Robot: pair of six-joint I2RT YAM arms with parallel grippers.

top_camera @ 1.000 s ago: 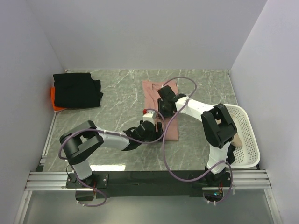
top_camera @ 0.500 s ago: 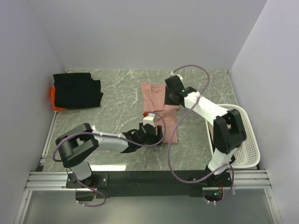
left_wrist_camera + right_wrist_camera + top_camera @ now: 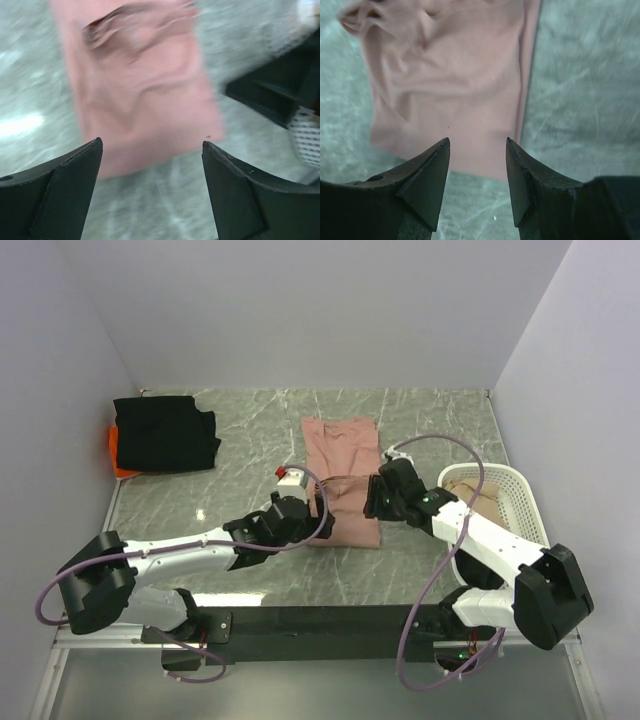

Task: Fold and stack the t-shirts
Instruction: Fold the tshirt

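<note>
Presently, the pink t-shirt [image 3: 343, 455] lies lengthwise, near-to-far, before my left gripper [image 3: 150, 145] and right gripper [image 3: 477, 142], both spread, holding nothing.

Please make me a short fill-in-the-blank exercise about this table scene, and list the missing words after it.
1. Under the black t-shirt lies a second t-shirt, whose colour is ____.
2. The left gripper and the right gripper both hover at the near end of the pink t-shirt, with jaws ____.
3. The white basket stands on the robot's ____ side of the table.
Missing words: orange; open; right.
</note>
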